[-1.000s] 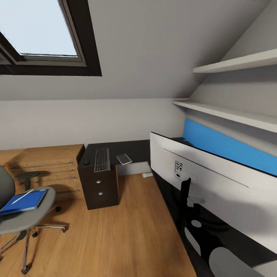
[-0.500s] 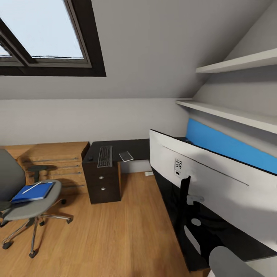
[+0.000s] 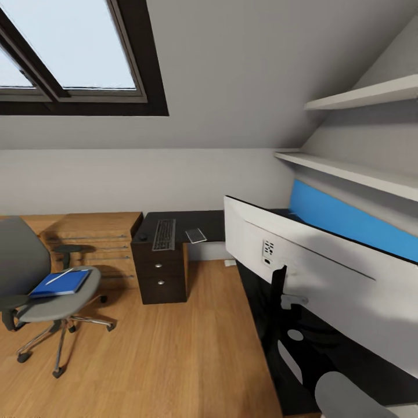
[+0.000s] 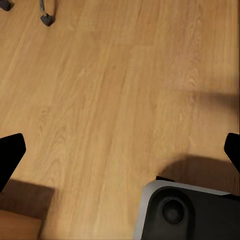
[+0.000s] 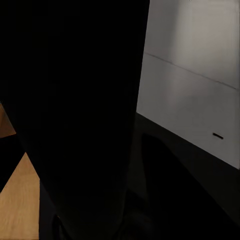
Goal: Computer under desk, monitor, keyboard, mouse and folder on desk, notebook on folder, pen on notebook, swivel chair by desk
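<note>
The left tool [image 4: 120, 150] hangs over bare wood floor [image 4: 115, 90] with its two dark fingertips [image 4: 10, 152] spread wide at the edges of the wrist view, released and holding nothing; part of the robot's own grey and black base [image 4: 185, 210] lies just beneath it, and two castors of the swivel chair [image 3: 40, 290] sit farther off. The right tool's state cannot be told: its wrist view is mostly dark, with a black surface close in front and a pale grey panel beyond. From the head view, the swivel chair stands on the open floor well apart from the counter [image 3: 191, 223], carrying the blue folder [image 3: 60, 283] on its seat with the white pen [image 3: 60, 276] lying on top. On the far arm of the counter, above the black drawer unit [image 3: 161, 278], the keyboard [image 3: 164, 234] lies flat with the small mouse [image 3: 142, 237] just beside it and a grey flat object [image 3: 195, 235] on its other side. The monitor [image 3: 325, 284] is at the near arm of the counter, pale back toward the camera, blocking much of what lies behind. A light-wood cabinet [image 3: 96, 247] stands between the chair and the drawer unit.
</note>
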`<state>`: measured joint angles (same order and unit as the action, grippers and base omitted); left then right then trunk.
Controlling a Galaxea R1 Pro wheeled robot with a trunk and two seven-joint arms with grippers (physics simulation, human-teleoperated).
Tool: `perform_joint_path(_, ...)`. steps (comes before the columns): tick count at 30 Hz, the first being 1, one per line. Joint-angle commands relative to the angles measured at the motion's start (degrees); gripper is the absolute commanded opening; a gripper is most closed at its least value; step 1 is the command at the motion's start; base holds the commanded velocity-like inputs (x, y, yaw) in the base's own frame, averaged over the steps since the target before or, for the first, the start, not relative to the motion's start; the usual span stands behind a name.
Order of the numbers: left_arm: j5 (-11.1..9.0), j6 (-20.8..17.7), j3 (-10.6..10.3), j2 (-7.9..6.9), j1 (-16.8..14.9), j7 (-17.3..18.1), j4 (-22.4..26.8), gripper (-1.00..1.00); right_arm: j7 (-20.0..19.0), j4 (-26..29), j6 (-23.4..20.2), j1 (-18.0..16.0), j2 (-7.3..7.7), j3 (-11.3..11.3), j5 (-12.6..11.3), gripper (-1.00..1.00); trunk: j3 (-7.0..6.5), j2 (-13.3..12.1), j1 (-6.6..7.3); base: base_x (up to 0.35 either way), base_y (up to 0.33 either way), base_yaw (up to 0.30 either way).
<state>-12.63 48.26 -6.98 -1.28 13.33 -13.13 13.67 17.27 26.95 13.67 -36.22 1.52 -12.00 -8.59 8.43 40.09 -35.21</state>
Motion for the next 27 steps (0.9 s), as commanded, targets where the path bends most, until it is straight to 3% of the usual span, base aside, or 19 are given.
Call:
perform_joint_path(1,-0.5,0.1,-0.5,-0.04,0.0,-0.2,0.1,1.0,0.4,0.1,0.4,-0.1,0.06,-0.4,-0.2,-1.0,0.07,0.1,-0.01,0.0,-0.295,0.007)
perform_joint_path(6,-0.5,0.1,-0.5,-0.04,0.0,-0.2,0.1,1.0,0.4,0.1,0.4,-0.1,0.06,-0.4,-0.2,-1.0,0.07,0.1,-0.01,0.0,-0.176,0.002)
perform_joint_path(27,-0.6,0.1,-0.5,-0.04,0.0,-0.3,0.1,1.0,0.5,0.2,0.3,-0.1,0.06,-0.3,-0.1,-1.0,0.07,0.1,-0.01,0.0,-0.004,0.0)
